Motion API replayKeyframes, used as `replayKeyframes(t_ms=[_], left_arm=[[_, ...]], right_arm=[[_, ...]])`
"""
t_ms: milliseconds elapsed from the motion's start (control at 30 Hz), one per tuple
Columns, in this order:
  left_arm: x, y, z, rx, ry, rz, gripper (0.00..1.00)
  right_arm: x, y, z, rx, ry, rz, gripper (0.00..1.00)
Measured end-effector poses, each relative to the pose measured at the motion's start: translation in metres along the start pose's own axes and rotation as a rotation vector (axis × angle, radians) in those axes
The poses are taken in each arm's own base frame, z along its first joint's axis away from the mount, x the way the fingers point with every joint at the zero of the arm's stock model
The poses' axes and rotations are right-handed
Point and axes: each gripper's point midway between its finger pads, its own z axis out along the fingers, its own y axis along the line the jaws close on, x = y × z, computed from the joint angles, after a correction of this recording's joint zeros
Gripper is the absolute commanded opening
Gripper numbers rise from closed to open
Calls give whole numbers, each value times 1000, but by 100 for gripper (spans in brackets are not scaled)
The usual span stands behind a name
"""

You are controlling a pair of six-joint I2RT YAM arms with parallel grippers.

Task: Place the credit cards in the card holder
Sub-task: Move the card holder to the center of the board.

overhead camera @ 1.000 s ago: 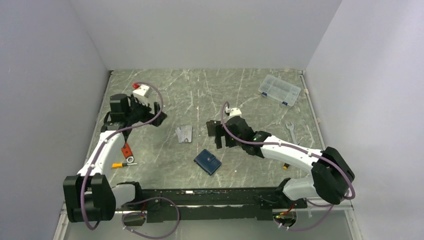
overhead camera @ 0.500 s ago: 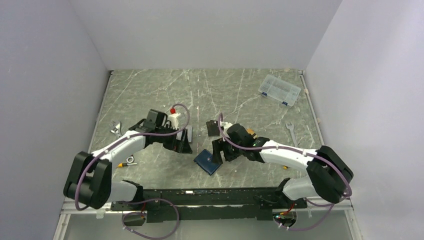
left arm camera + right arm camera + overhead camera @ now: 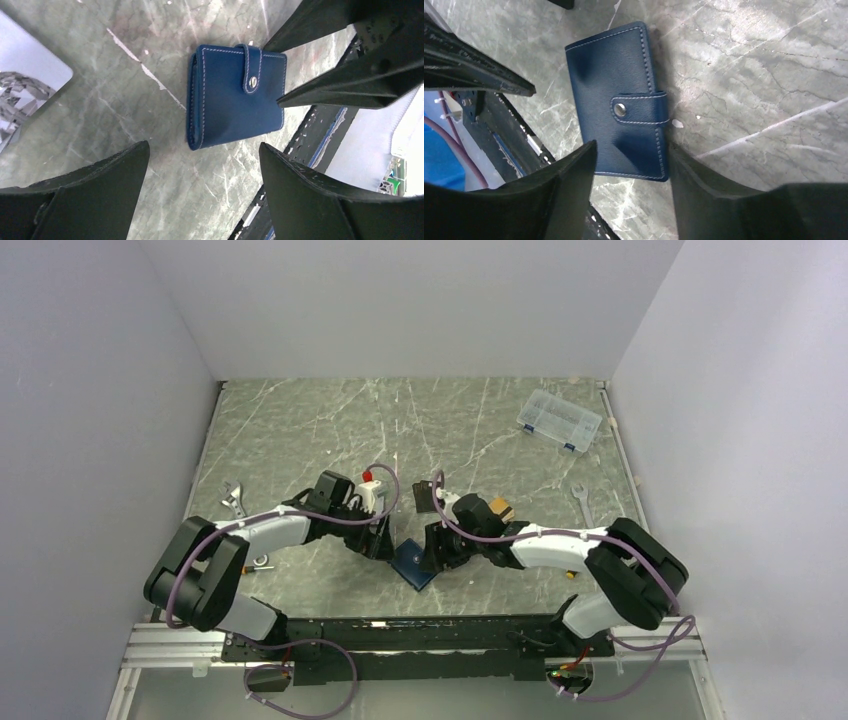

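Note:
The navy-blue card holder point(image 3: 410, 564) lies shut and flat on the marble table, its snap tab point(image 3: 640, 108) fastened. My right gripper point(image 3: 630, 147) straddles its near end, with both fingers closing in on its long edges. In the top view the right gripper point(image 3: 437, 552) sits at the holder's right side. My left gripper point(image 3: 204, 146) stands wide open just short of the card holder point(image 3: 235, 95) and holds nothing. One silver-grey credit card point(image 3: 30, 80) lies flat at the left wrist view's left edge. In the top view the left arm hides the credit card.
A flat black rectangle point(image 3: 425, 497) lies just behind the two grippers. A clear compartment box point(image 3: 560, 420) sits at the back right. One wrench point(image 3: 583, 502) lies on the right and another point(image 3: 232, 498) on the left. The black base rail point(image 3: 400, 630) runs along the near edge.
The left arm has swung in from the far left to the card holder's left side. The right gripper has come down over the holder and narrowed round it.

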Motion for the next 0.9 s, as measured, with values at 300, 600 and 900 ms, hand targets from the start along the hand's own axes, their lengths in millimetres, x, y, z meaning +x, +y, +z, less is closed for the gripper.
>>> replayKeyframes(t_ms=[300, 600, 900], left_arm=[[-1, -4, 8, 49, -26, 13, 79], [-3, -11, 12, 102, -27, -6, 86], [-14, -16, 21, 145, -22, -58, 87]], right_arm=[[12, -4, 8, -34, -20, 103, 0], [10, -10, 2, -48, -87, 190, 0], [4, -48, -22, -2, -245, 357, 0]])
